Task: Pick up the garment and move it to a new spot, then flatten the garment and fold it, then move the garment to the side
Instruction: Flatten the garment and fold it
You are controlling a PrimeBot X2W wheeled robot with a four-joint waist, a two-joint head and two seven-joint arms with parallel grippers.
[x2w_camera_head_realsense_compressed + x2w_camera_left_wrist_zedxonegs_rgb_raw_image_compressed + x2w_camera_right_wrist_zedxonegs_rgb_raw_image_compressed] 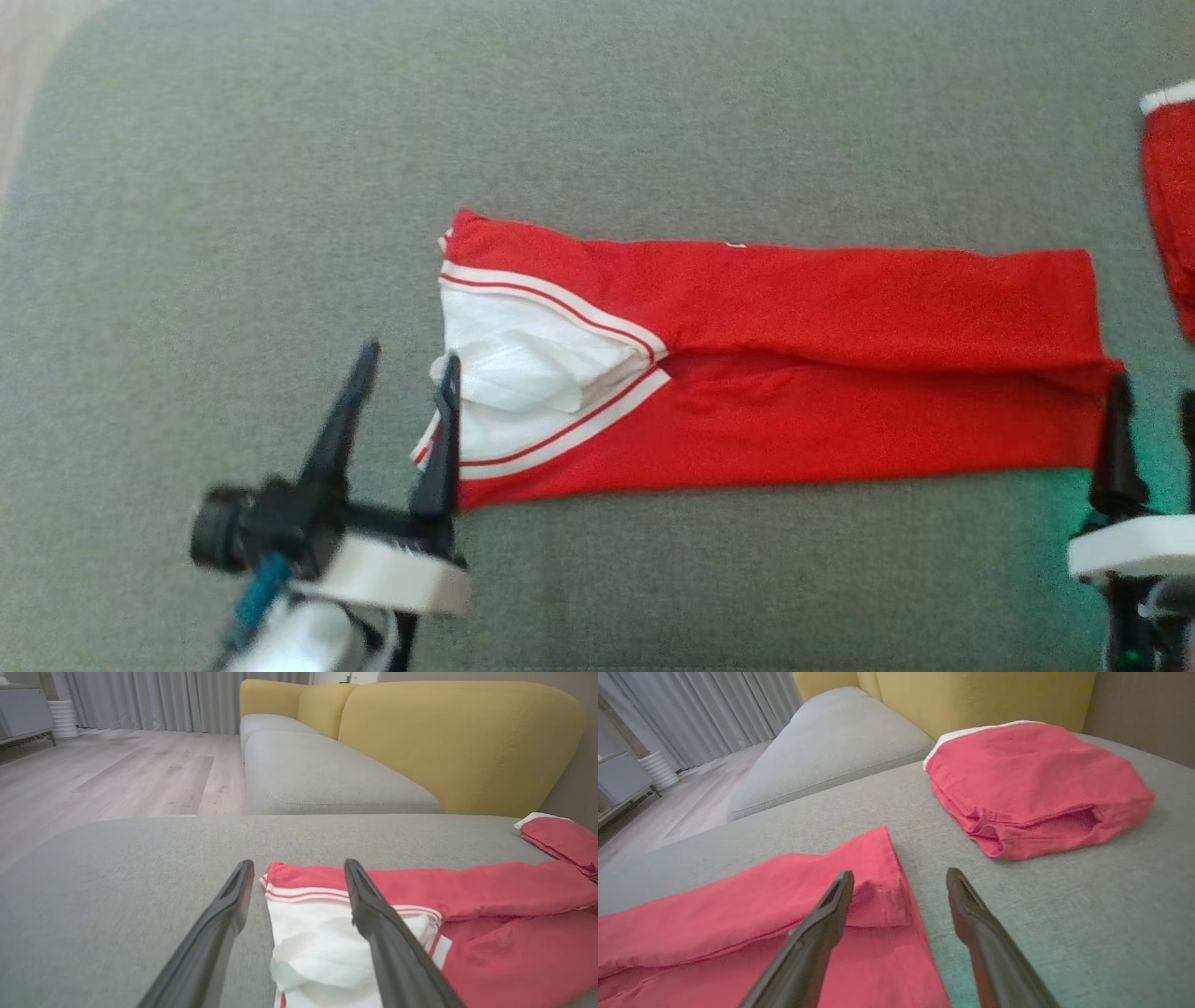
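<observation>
— Where is the red shirt?
— Laid out flat on the grey sofa seat, folded lengthwise with its sides turned in toward the middle. The white-striped neck end is at the robot's left and the hem at its right.
— And the left gripper?
— At the neck end, with its fingers spread wide. One finger is over the white lining and the other over bare seat. I cannot tell whether they touch the cloth.
— The right gripper?
— At the hem end, also spread wide and holding nothing. One finger is above the hem corner and the other above the seat.
— Anything else?
— A second folded red garment lies apart, beyond the hem, near the yellow backrest.
</observation>
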